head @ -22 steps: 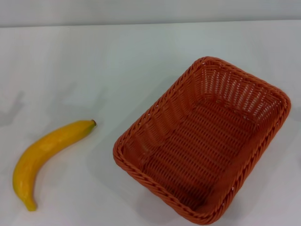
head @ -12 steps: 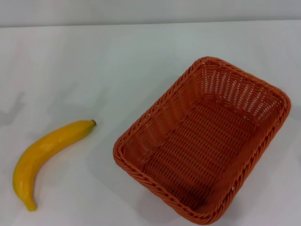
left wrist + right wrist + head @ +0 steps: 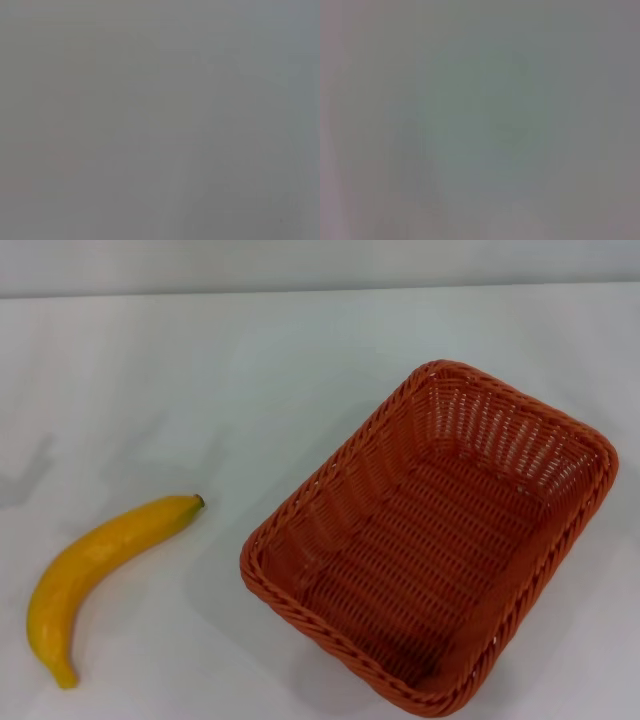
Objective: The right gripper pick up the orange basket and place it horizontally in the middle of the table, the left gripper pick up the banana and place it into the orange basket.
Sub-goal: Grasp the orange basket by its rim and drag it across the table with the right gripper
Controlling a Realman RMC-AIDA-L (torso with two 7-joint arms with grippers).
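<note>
The orange basket [image 3: 430, 535] sits on the white table [image 3: 250, 370] at the right, turned diagonally, open side up and with nothing in it. A yellow banana [image 3: 95, 575] lies on the table at the left, its dark tip pointing toward the basket and its stem toward the near edge. A gap of bare table separates the two. Neither the left gripper nor the right gripper shows in the head view. Both wrist views hold only a plain grey surface.
The table's far edge [image 3: 320, 290] runs across the top of the head view, with a grey wall behind it. Faint shadows fall on the table at the far left.
</note>
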